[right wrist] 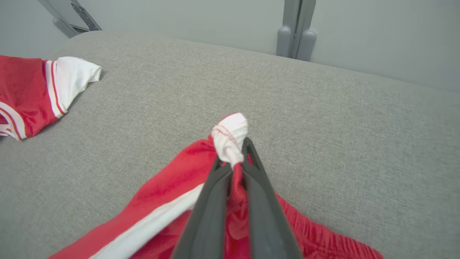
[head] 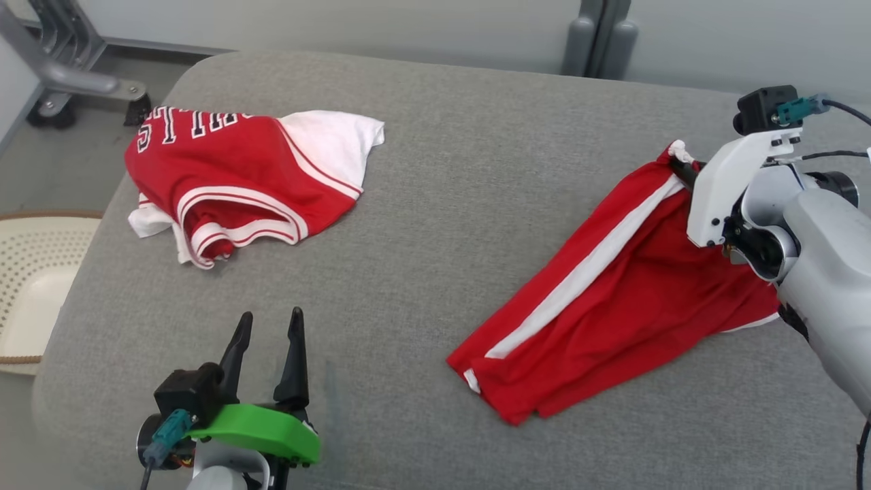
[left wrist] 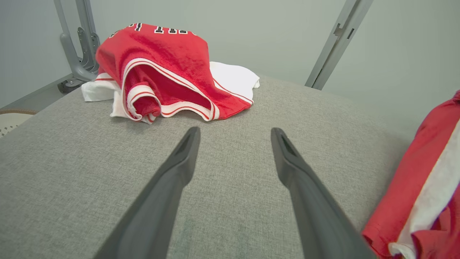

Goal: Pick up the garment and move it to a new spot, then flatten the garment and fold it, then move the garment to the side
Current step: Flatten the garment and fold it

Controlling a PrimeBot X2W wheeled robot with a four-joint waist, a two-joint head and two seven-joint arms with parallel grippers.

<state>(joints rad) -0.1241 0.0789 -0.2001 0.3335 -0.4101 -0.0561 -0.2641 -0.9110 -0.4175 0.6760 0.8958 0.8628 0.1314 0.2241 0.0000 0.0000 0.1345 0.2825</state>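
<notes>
Grey woven upholstery covers the wide padded table where a two-armed robot starts a laundry job. Nearest the viewer, the left gripper hovers low over bare cloth by the front edge, its two dark fingers spread wide and holding nothing. Further in, on the right, lies the task's garment, a pair of red shorts with a white side stripe, slack and creased, one hem pointing toward the table's middle. At the shorts' far end the right gripper is pressed together on a bunched white-and-red corner of the waistband.

A good lift, to my eye, would rise straight and slowly so the thin pinch does not slip, and go high enough for the trailing hem to clear the surface before travelling. Open grey ground across the middle looks the safest new spot. Beyond it, at the far left, sprawls a crumpled red-and-white basketball jersey, close to the table's rounded left edge, with a pale perforated basket lower down beside it. Grey metal uprights stand behind the far edge.
</notes>
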